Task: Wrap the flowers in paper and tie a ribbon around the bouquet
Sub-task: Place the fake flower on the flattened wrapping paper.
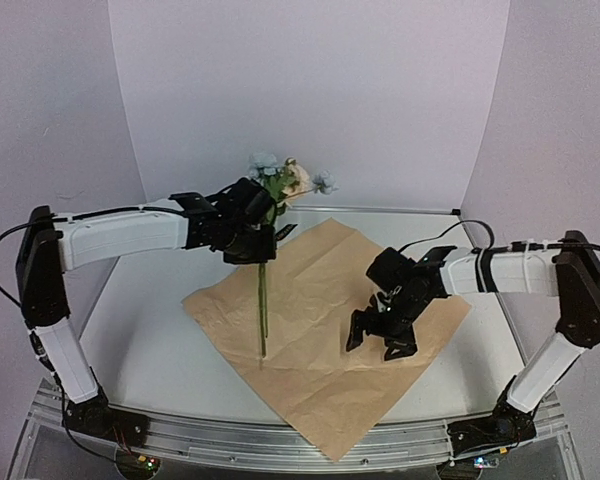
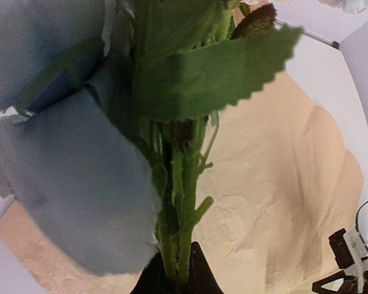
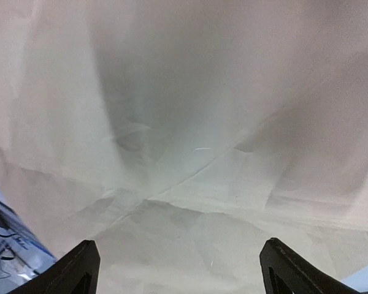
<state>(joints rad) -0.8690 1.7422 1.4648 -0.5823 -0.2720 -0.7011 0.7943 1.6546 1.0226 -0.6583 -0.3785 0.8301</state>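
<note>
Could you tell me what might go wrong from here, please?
The flowers stand upright in the shut left gripper, stem ends at the paper; lowering them could drag or crease it. The open right gripper hangs low over the paper and might snag it.

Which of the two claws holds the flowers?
The left claw, shut on the stems of the flowers; the right claw hangs open over the paper, empty.

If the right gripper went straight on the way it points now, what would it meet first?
The paper: the right gripper, open, points down at the tan sheet, which fills its wrist view with nothing in between. How close it is, I cannot tell.
</note>
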